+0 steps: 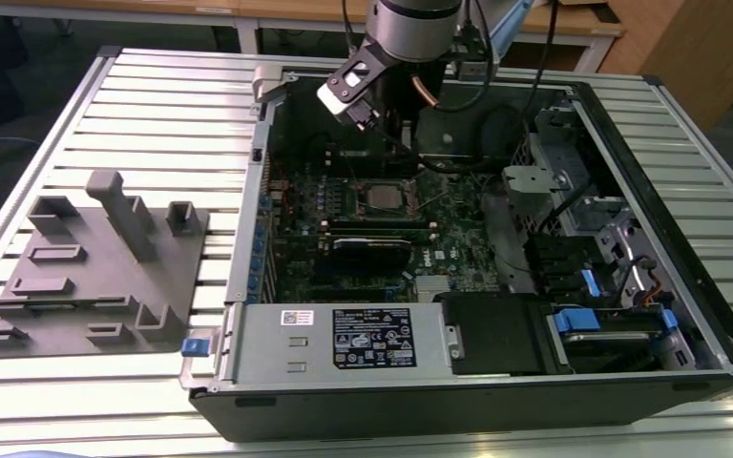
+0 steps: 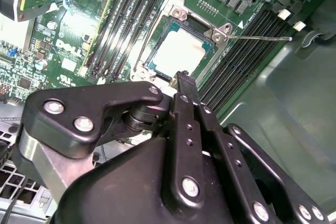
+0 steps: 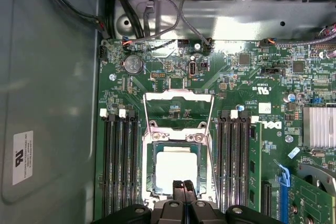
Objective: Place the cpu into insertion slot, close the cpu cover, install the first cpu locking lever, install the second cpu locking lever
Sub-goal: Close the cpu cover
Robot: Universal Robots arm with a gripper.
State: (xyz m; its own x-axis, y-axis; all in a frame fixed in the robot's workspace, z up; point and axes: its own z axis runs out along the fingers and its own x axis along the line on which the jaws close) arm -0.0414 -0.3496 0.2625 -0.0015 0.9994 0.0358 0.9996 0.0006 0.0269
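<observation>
The cpu [image 3: 176, 169] lies flat in the insertion slot [image 3: 144, 167] on the green motherboard, its silver top showing. In the second wrist view the cpu [image 2: 181, 51] lies just beyond my fingertip [image 2: 184, 81]. The cpu cover [image 3: 178, 96], a thin silver frame, stands swung open past the slot's far side. A thin wire locking lever [image 2: 260, 38] sticks out sideways, unlatched. My gripper [image 3: 184, 186] hovers over the near edge of the cpu, fingers together with nothing between them. In the exterior view the gripper [image 1: 386, 129] hangs inside the open case, above and behind the cpu [image 1: 386, 197].
The computer case [image 1: 672, 239] lies open on a slatted table. Black memory slots [image 3: 121, 166] flank the socket on both sides. A black graphics card [image 1: 373, 250] and a power supply [image 1: 341, 339] sit nearer. A grey fixture block [image 1: 93, 267] stands at the exterior view's left.
</observation>
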